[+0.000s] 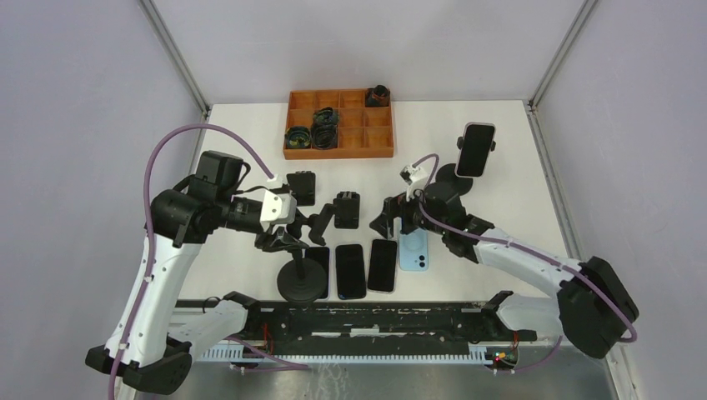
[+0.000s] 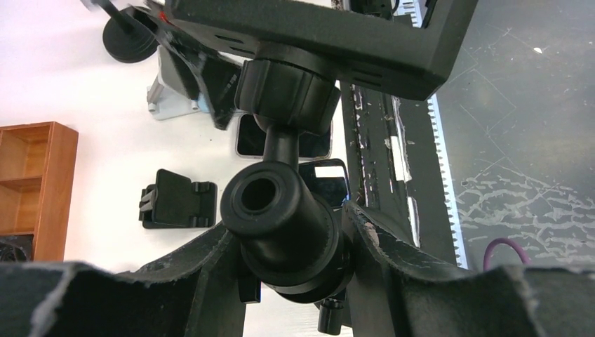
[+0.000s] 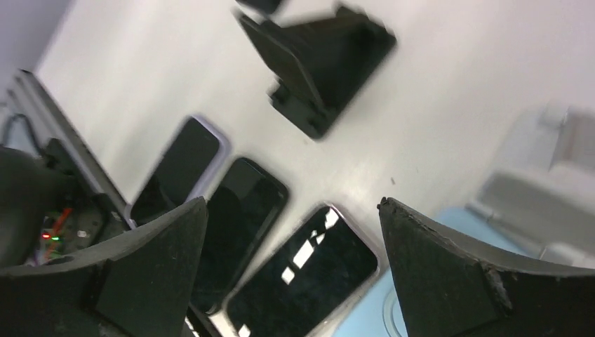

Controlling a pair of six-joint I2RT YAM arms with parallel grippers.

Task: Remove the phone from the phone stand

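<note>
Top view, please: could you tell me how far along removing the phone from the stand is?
Done: the light-blue phone lies flat on the table beside three dark phones, the right gripper above it with jaws open. In hand: the left gripper clamps the empty phone stand by its neck. Left: possibly the phone mounted on the rear stand.

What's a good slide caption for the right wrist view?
Open right gripper hovering over phones laid side by side on the white table, black stand beyond.
</note>
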